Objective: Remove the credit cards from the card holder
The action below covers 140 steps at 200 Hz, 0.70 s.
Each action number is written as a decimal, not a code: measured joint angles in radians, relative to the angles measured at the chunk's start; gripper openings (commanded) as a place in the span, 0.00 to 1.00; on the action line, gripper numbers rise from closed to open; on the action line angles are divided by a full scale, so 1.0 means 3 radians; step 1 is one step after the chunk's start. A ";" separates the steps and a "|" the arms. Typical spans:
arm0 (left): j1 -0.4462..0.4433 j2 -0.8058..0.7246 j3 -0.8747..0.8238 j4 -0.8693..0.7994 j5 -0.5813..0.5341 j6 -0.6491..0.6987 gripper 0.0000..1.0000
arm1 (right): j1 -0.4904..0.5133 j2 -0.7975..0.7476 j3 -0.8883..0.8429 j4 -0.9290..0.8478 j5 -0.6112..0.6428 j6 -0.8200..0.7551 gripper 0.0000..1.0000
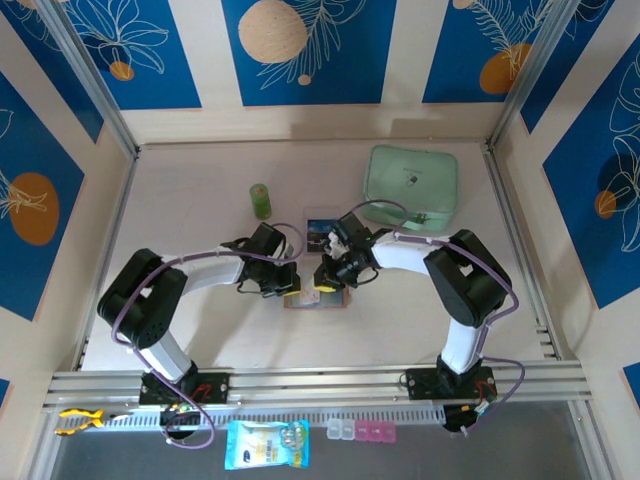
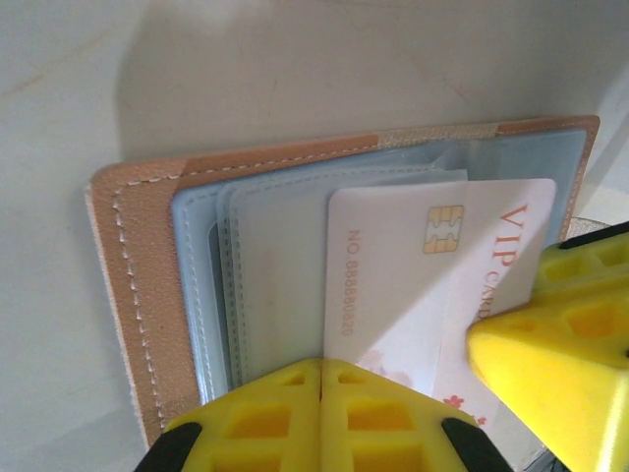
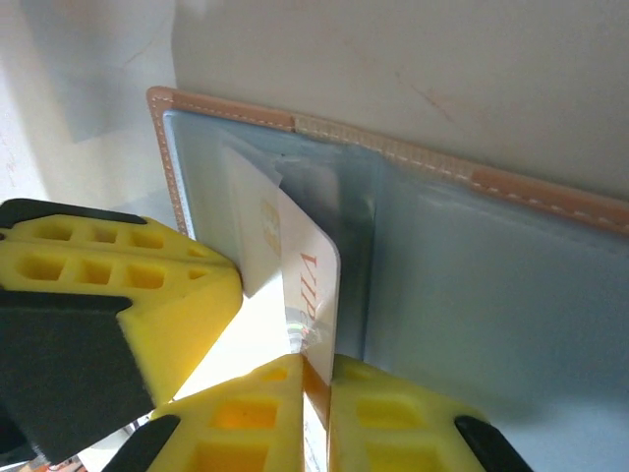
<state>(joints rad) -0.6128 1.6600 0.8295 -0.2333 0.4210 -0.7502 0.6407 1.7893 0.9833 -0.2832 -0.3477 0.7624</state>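
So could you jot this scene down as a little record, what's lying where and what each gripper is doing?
card holder: open flat on the table, tan outside, grey-blue pockets
white VIP card: partly out of a pocket
right gripper: closing on the white VIP card's edge
left gripper: shut, at the holder's edge
printed card: on the table beyond the holder, apart from it
farther back: green bottle, mint-green pouch
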 measured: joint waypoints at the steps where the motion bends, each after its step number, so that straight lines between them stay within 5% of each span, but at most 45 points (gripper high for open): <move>1: 0.0000 0.0000 0.0000 0.0001 0.0000 0.0000 0.05 | -0.0001 -0.0004 -0.0001 -0.0001 0.0000 0.0000 0.13; 140: -0.0010 -0.0025 0.0001 -0.0020 -0.0034 -0.0098 0.08 | -0.0303 -0.0380 0.0092 -0.0750 0.0114 -0.0692 0.04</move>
<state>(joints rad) -0.6159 1.6524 0.8299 -0.2394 0.4107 -0.7795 0.5499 1.6752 1.0107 -0.5083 -0.3134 0.5549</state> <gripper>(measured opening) 0.074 0.064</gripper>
